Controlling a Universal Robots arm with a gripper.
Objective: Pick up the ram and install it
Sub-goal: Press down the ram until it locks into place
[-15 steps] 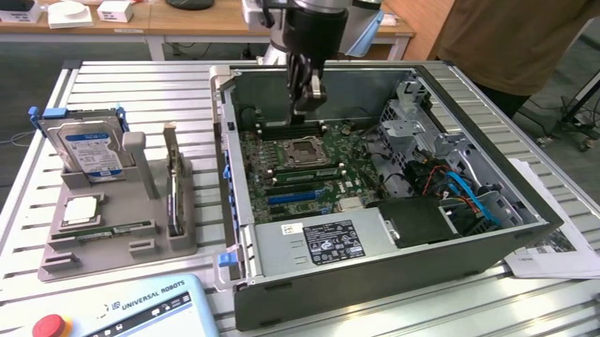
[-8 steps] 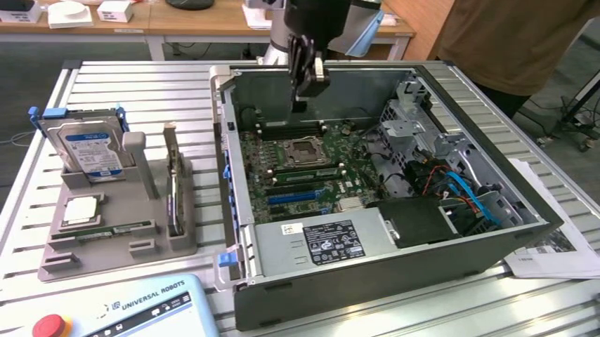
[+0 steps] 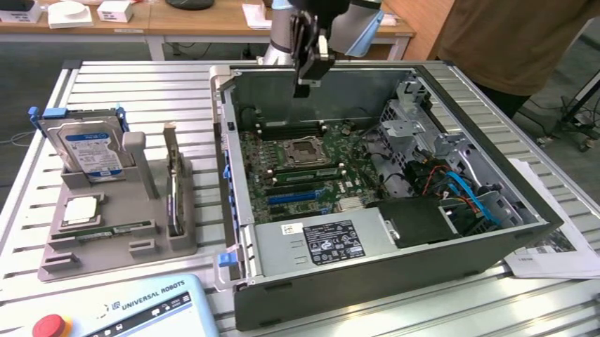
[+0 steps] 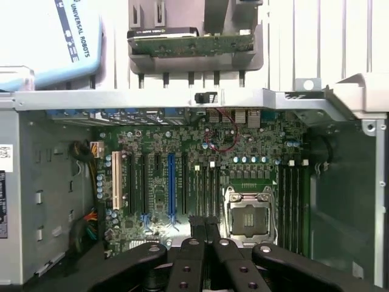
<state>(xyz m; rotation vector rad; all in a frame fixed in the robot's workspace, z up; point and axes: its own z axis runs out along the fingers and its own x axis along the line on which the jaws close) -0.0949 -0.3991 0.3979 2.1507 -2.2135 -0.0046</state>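
Observation:
The ram (image 3: 171,184) stands on its long edge in a grey parts holder (image 3: 112,253) at the exterior view's left, outside the computer case; in the wrist view the ram (image 4: 191,42) is not clearly seen. My gripper (image 3: 302,88) hangs over the back part of the open case (image 3: 375,281), well apart from the ram, shut with nothing between its fingers. In the wrist view the gripper (image 4: 205,224) points down at the motherboard (image 4: 158,152), beside the empty processor socket (image 4: 248,213) and long dark slots (image 4: 292,207).
The holder also carries an upright hard drive (image 3: 89,149), a square silver chip (image 3: 81,210) and an upright expansion card (image 3: 105,230). A teach pendant (image 3: 122,309) lies at the table's front. A person (image 3: 516,42) stands behind the case, and papers (image 3: 553,246) lie beside it.

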